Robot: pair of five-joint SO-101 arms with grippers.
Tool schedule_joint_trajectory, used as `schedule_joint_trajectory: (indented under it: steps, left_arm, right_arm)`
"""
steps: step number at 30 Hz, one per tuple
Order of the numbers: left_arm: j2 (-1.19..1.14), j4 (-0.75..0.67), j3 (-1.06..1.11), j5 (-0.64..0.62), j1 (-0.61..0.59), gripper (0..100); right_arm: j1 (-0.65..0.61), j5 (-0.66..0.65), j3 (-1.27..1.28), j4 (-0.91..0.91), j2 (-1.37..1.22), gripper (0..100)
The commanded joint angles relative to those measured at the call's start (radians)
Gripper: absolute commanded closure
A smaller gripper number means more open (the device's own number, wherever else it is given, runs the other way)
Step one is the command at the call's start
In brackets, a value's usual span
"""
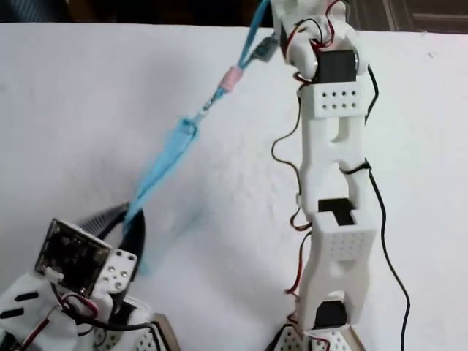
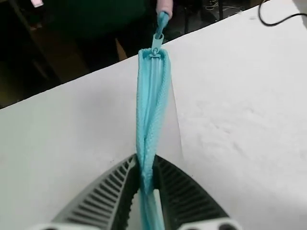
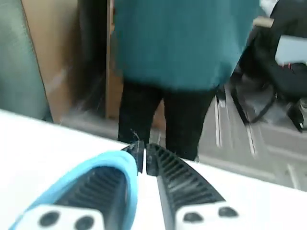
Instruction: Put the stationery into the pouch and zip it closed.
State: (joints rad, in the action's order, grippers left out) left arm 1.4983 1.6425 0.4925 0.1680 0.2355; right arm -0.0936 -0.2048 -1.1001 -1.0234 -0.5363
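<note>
**Taut pouch (image 1: 164,157) risked slipping**

In the high view it stretched over the table (image 1: 73,110) from the left gripper (image 2: 146,167), clamped on its end at 7 o'clock, toward the strap (image 1: 252,40) at 12 o'clock. The right gripper (image 3: 145,155) had its jaws closed, seemingly pinching that strap. Harder pulling could have dragged the fabric free or jammed the zipper pull (image 2: 157,42).

Light blue with a fine woven grain on the pouch (image 2: 152,120); pink on the bead (image 1: 232,77) along its blue strap (image 1: 252,33). Dark grey and ribbed at the left end effector (image 2: 147,163), black and ribbed at the right end effector (image 3: 145,153). White across the surface (image 1: 88,110).
</note>
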Motion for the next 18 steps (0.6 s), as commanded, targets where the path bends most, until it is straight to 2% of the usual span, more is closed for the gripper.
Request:
schedule_joint_trajectory:
  steps: [1, 5, 8, 14, 18]
  left_arm:
    - [0.013, -0.054, -0.046, 0.005, -0.09, 98]
    - [0.013, -0.173, -0.015, 0.009, -0.163, 98]
    - [0.013, -0.305, 0.051, 0.071, -0.236, 98]
    - [0.01, -0.517, 0.16, 0.144, -0.271, 98]
    - [-0.082, -0.574, 0.184, 0.17, -0.278, 98]
  right_arm:
    - [-0.012, -0.012, -0.074, -0.127, 0.044, 89.6]
    - [-0.071, -0.021, -0.127, -0.309, 0.081, 70.7]
    - [-0.125, -0.023, -0.172, -0.466, 0.114, 61.5]
    - [-0.239, -0.109, -0.27, -0.727, 0.174, 59.8]
    - [-0.274, -0.109, -0.302, -0.746, 0.228, 59.8]
